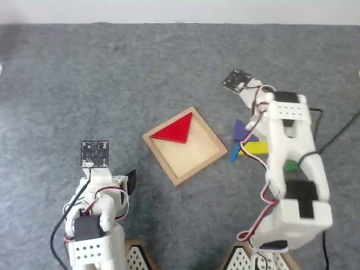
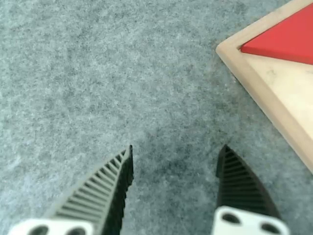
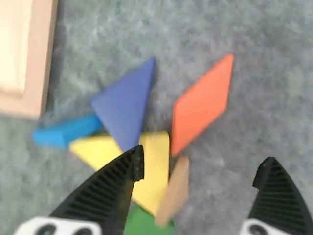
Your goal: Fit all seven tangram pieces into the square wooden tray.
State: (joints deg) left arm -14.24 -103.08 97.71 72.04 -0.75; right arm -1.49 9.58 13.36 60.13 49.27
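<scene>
So right now the square wooden tray [image 1: 160, 161] is sitting turned cornerwise in the middle of the grey felt [image 1: 84, 84], between my two arms. The red triangle [image 1: 175, 130] is lying flat inside it, tucked into the far corner, and the remaining floor of the tray is showing bare wood.

My left pincer [image 2: 177, 149] is hanging just above the felt with its jaws spread apart and nothing between them. It's sitting near the tray's corner, close to the rim [image 2: 254, 73] but not touching it, and the red triangle [image 2: 288, 39] is peeking in at the edge of that wrist view.

My right pincer [image 3: 204, 156] is hovering over the loose pile on the other side of the tray, jaws wide apart, gripping nothing. Under it the purple triangle [image 3: 124, 105] is lying partly on top of the yellow triangle [image 3: 149, 171] and the light blue piece [image 3: 63, 133], which is poking out toward the tray's rim [image 3: 39, 54]. The orange parallelogram [image 3: 201, 105] is lying flat on the felt just beside them, apart from the purple one. A tan piece [image 3: 175, 191] is resting against the yellow triangle's edge, and a green piece [image 3: 144, 223] is showing just past the yellow one, partly hidden by my finger. From the high view the pile is sitting just beside the tray's right-hand corner.
</scene>
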